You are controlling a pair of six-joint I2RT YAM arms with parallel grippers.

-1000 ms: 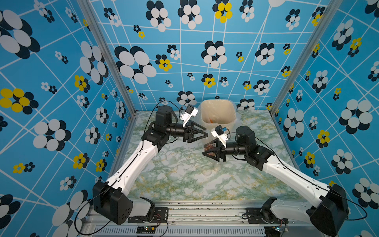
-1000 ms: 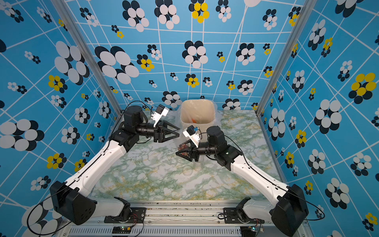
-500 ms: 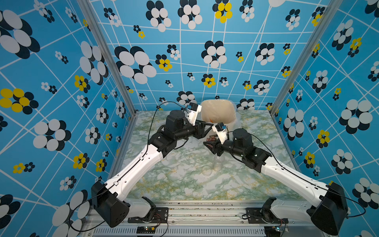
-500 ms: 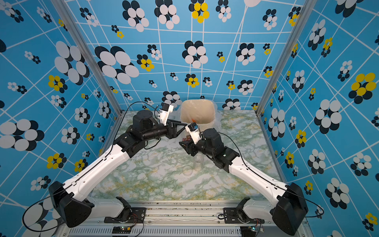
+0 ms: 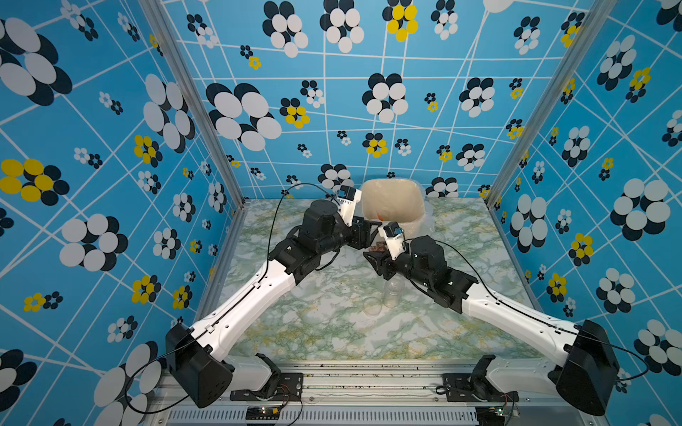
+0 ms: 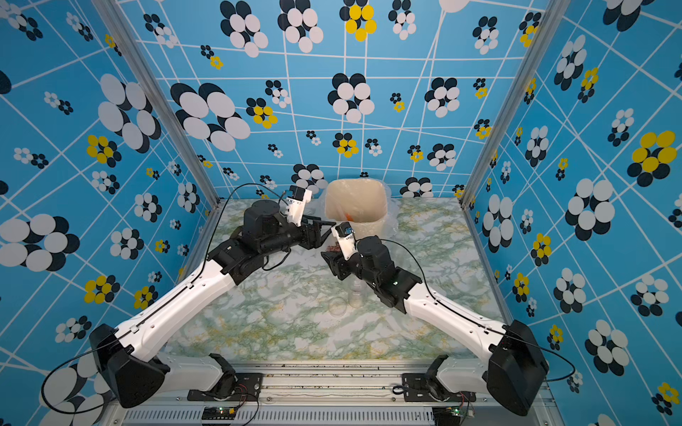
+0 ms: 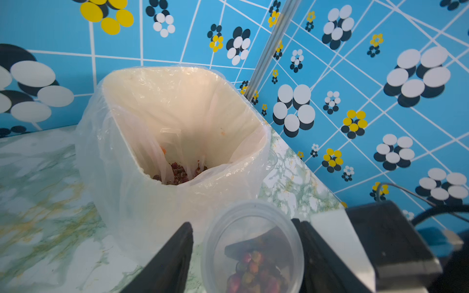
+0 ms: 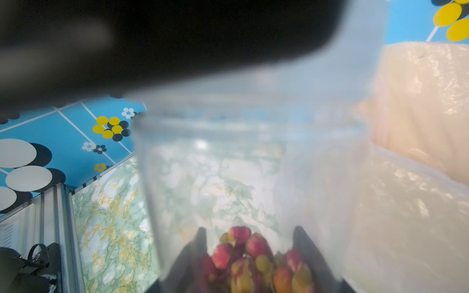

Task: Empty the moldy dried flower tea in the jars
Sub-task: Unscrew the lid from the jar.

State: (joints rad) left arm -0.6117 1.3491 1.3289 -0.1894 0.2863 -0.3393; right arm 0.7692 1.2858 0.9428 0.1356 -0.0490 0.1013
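Note:
A clear jar (image 5: 376, 248) (image 6: 334, 248) holding the moldy dried flower tea (image 8: 253, 258) hangs just in front of the bin, and my right gripper (image 5: 374, 258) (image 8: 250, 229) is shut on its body. The round clear lid (image 7: 253, 243) faces the left wrist camera, with tea (image 7: 253, 269) showing through it. My left gripper (image 5: 372, 230) (image 7: 242, 223) stands open astride that lid, with a gap between the lid and one finger (image 7: 177, 253). A second, empty jar (image 5: 392, 293) stands on the table below my right arm, its lid (image 5: 372, 307) beside it.
The beige plastic-lined bin (image 5: 417, 225) (image 7: 264, 142) stands at the back of the marble table, with reddish tea bits (image 7: 177, 175) at its bottom. A clear round piece (image 7: 270, 159) lies beside the bin. Blue patterned walls enclose three sides.
My left arm moved a little toward the bin and its jaws, now around the lid, have widened. My right arm carried the jar a little toward the bin.

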